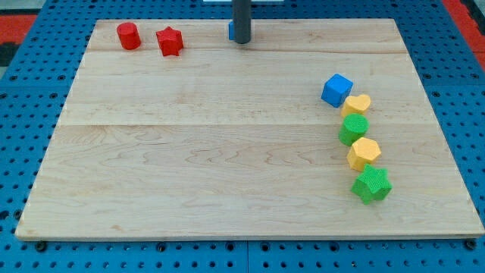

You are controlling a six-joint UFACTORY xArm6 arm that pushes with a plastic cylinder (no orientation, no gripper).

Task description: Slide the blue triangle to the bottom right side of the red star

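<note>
Wooden board (189, 152) on blue pegboard. Blue triangle (230, 30) touching my tip (241, 41) on view's left, mostly hidden behind rod. Tip holds nothing, just a bare rod. Red star (170, 41) further left, red cylinder (128, 36) beyond. Blue cube (336, 90), yellow/green blocks well to lower right.

Red cylinder (128, 36) lies at nine o'clock of red star (170, 41); blue triangle (230, 30), just beside my tip (241, 42), at three o'clock.
</note>
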